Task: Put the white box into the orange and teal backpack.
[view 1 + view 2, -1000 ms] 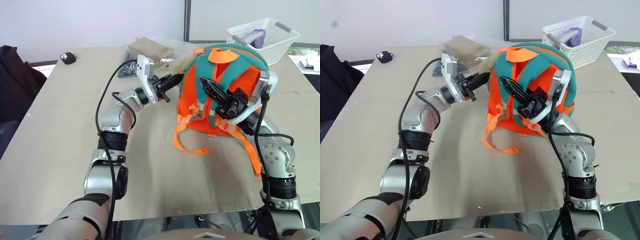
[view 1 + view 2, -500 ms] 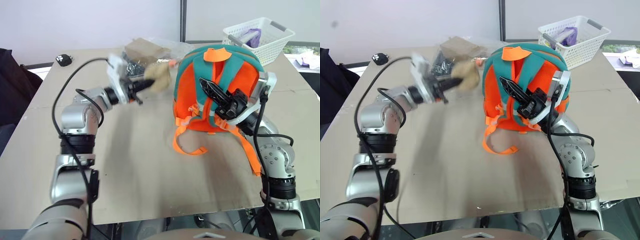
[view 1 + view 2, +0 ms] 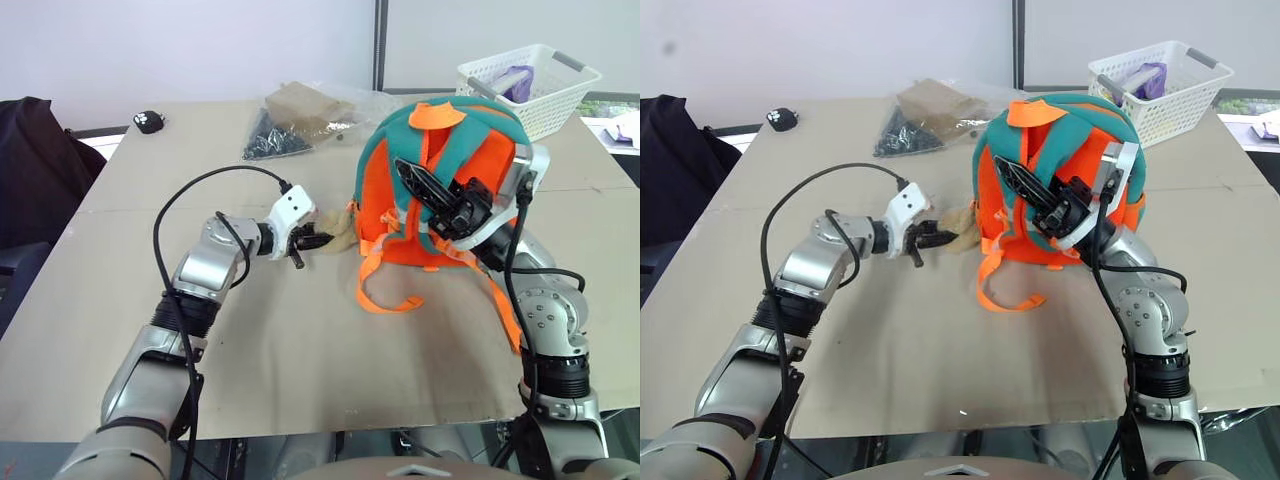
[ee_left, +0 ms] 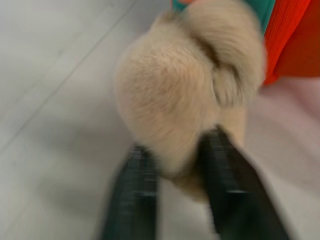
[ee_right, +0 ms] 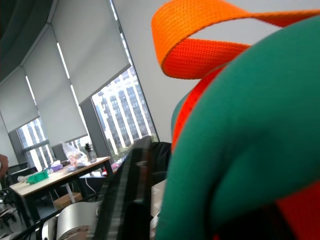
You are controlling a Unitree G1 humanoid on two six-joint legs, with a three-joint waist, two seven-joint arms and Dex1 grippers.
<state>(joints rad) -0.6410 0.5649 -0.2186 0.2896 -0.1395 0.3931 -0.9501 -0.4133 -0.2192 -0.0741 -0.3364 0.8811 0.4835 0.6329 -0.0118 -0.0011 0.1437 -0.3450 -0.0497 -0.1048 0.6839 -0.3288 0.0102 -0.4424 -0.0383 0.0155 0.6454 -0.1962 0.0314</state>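
Note:
The orange and teal backpack (image 3: 445, 215) stands upright at the table's centre right, straps toward me. My right gripper (image 3: 437, 193) is raised against its strapped side; teal fabric (image 5: 250, 150) lies right against it in the right wrist view. The tan plush toy (image 3: 337, 233) hangs from the backpack's left side, down on the table. My left gripper (image 3: 307, 248) is low beside it and closed, its fingers (image 4: 137, 192) on either side of the toy's (image 4: 185, 95) lower end. The white box is out of view.
A white slotted basket (image 3: 530, 85) stands at the far right corner. Clear plastic bags (image 3: 295, 115) of brown and dark items lie at the back centre. A small black object (image 3: 148, 121) sits far left, and dark cloth (image 3: 30, 165) is off the table's left edge.
My left gripper came away from the backpack's upper left side and sank to the table, drawing the plush toy out with it; its fingers are still closed on the toy. The right arm and backpack stayed put.

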